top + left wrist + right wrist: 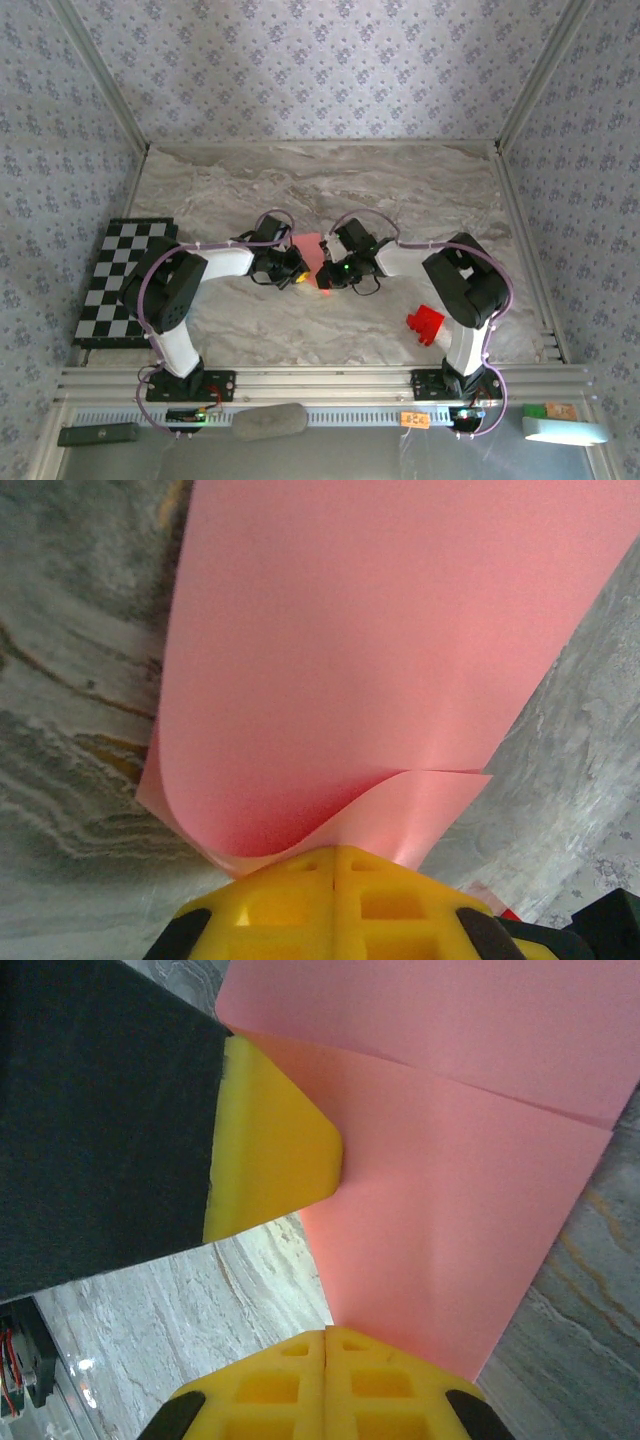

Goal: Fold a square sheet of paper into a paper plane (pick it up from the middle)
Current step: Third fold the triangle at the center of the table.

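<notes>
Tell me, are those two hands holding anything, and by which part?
The left hand pinches the pink paper sheet at a curled-over edge; the right hand is shut on nothing.

The square sheet of paper [308, 247] is recorded at the centre of the top view: salmon-pink, plain, unmarked. In the left wrist view the sheet [380, 630] is seen curled over itself, with one edge overlapped at lower centre. In the right wrist view a straight crease is noted across its upper right [450, 1260].

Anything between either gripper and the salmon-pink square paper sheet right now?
Nothing visible. The left gripper is shut directly on the salmon-pink square paper sheet, the right gripper is shut empty; the chunky red block sits apart, near the right arm's base.
</notes>
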